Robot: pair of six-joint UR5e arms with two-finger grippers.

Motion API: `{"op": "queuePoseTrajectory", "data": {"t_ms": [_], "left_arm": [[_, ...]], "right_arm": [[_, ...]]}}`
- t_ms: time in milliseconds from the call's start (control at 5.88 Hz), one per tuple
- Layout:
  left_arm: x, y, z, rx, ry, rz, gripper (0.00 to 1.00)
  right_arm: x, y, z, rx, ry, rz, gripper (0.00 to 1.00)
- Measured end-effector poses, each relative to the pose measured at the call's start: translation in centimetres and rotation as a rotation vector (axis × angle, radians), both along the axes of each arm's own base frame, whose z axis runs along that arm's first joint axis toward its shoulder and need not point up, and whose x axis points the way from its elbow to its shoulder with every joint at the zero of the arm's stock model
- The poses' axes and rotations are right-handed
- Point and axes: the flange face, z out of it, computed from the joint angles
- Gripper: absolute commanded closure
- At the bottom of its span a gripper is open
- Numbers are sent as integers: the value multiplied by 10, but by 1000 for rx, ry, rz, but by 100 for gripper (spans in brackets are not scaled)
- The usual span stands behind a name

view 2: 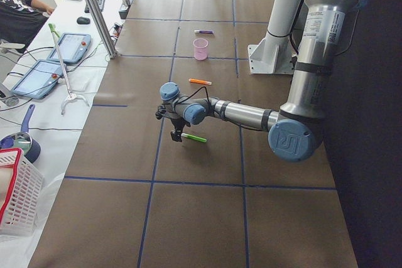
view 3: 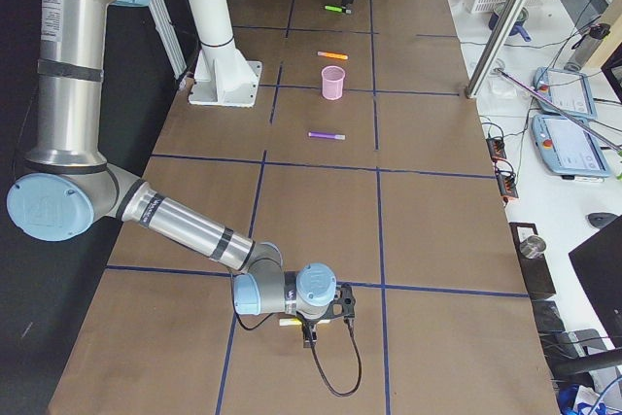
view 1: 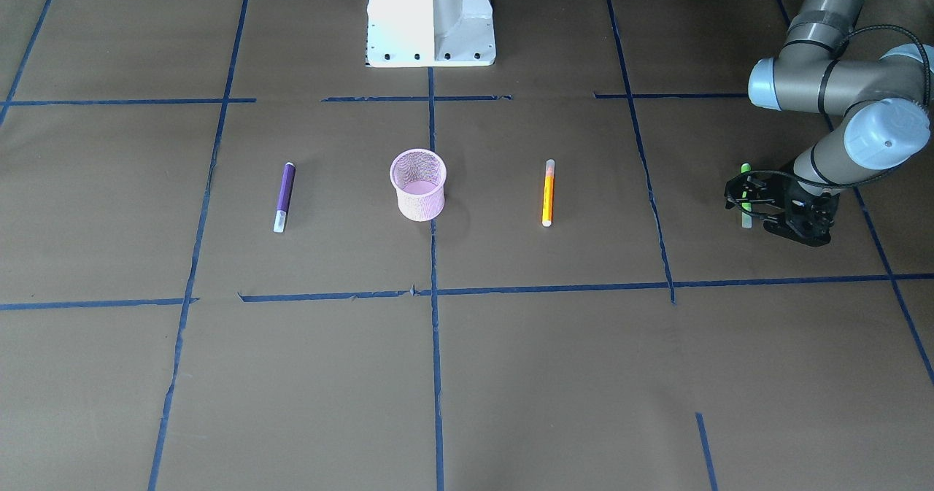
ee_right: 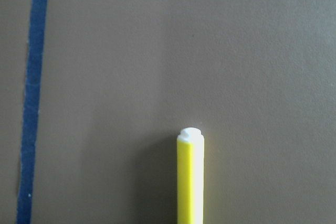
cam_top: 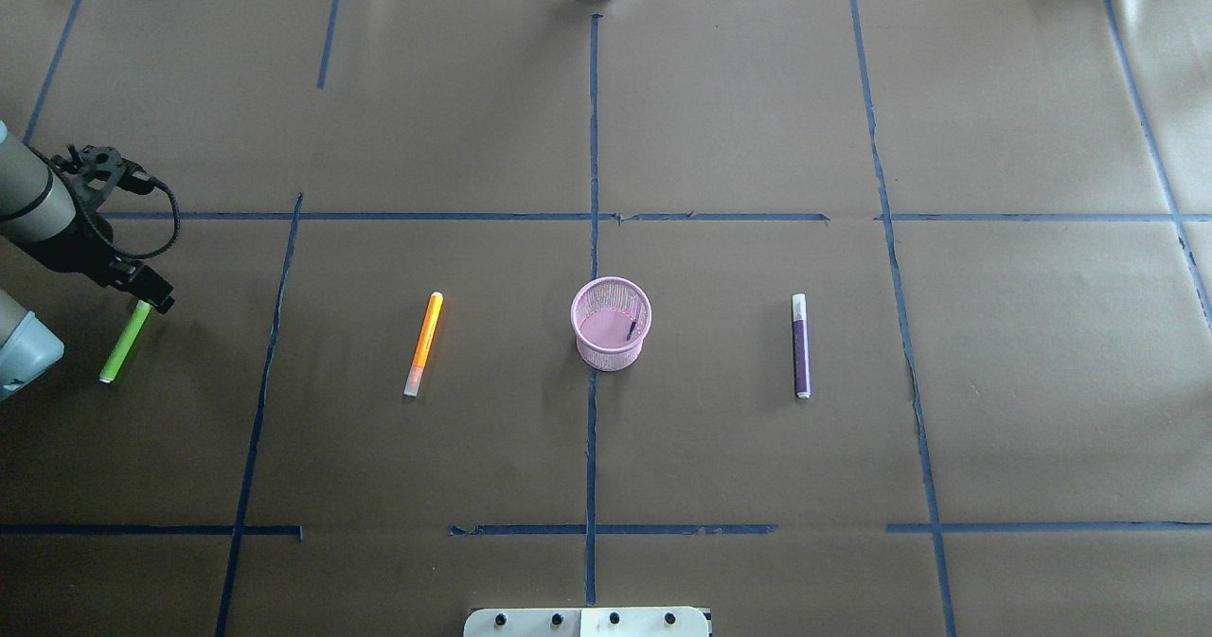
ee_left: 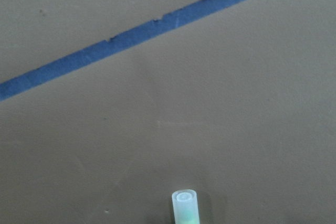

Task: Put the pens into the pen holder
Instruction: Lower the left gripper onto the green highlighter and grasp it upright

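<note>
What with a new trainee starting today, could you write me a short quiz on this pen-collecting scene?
1. Fill in: the purple pen lies on the robot's ____ side of the pen holder.
2. True or false: the orange pen stands inside the pen holder.
3. Which pen lies at the left end effector? A. the purple pen B. the orange pen C. the green pen
Key: 1. right. 2. False; it lies flat, apart from the holder. 3. C.
</note>
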Motion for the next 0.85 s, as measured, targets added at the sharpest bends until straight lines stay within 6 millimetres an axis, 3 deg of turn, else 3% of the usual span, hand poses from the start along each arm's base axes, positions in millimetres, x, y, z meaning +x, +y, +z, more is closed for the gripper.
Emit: {"op": "queuePoseTrajectory", "data": {"t_ms": [170, 851], "left_arm": [[1, 2, 1, -1, -2, 3, 6], [6, 6, 5, 2, -15, 12, 72]], "right_arm": [[0, 0, 0, -1, 0, 0, 0], [0, 1, 1, -3, 0, 0, 0]]}}
